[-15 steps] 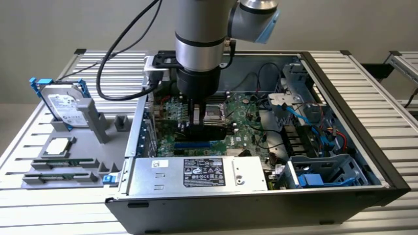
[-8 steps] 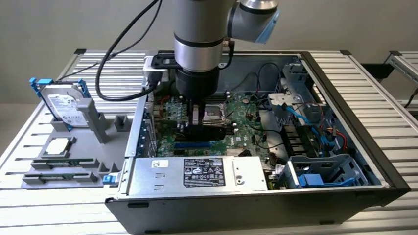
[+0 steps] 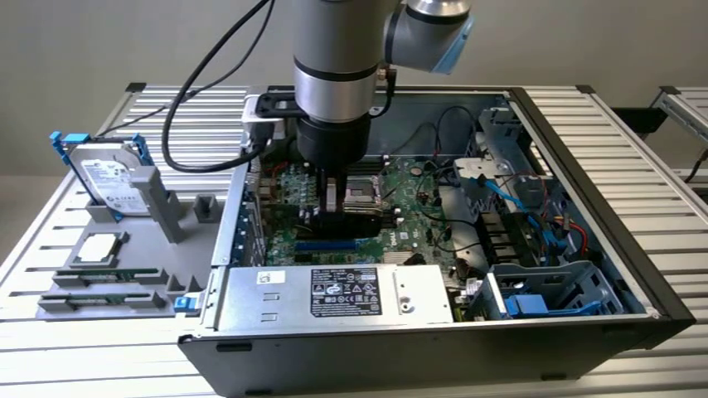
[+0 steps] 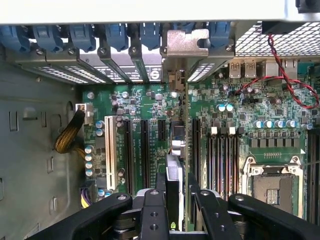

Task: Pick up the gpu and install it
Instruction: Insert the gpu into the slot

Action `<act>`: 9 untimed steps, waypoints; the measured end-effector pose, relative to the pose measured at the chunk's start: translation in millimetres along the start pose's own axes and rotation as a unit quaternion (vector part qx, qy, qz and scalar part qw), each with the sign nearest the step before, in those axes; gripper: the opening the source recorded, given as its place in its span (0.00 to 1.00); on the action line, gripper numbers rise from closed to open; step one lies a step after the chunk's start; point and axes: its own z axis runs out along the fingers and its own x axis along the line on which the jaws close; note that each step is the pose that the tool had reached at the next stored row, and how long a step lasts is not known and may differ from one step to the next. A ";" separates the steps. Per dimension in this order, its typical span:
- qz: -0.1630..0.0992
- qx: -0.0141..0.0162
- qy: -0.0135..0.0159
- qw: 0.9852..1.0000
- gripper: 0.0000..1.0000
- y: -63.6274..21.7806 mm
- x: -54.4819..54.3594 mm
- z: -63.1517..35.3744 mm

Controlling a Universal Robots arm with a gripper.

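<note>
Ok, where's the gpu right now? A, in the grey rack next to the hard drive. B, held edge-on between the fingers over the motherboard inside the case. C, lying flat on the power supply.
B: the gpu stands edge-on between the fingers, above the motherboard inside the case.

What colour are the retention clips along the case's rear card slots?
Blue; the clips show best in the wrist view, beyond the gpu that the pincer holds.
</note>
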 end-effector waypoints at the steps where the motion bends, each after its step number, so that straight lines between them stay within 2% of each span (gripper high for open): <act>1: -0.001 0.000 0.000 1.000 0.27 0.0 0.0 0.1; 9: -0.003 0.000 0.000 1.000 0.27 0.1 0.0 0.2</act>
